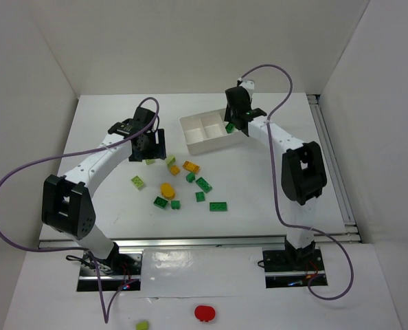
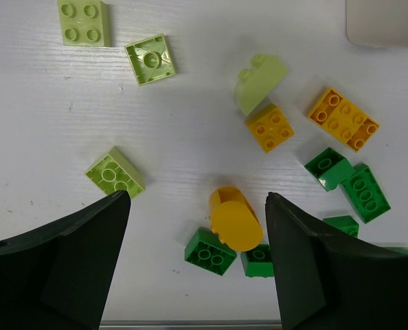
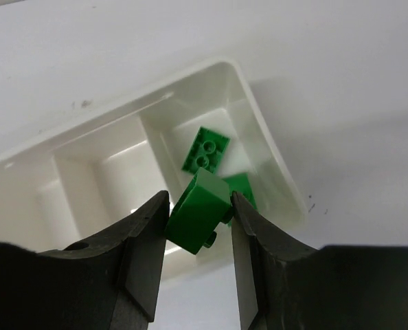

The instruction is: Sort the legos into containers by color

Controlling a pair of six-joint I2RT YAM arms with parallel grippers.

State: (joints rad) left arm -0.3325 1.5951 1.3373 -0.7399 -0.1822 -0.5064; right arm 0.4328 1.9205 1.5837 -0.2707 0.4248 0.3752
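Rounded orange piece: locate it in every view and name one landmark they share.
Top external: rounded orange piece, just left of the picture's centre.
Left wrist: low centre.
Right wrist: not in it.
Shared landmark: white tray, upper centre from above, top-right corner in left wrist, filling right wrist.

A robotics lab: white booth walls (image 1: 190, 41) around two table-bolted arms (image 1: 101, 161).
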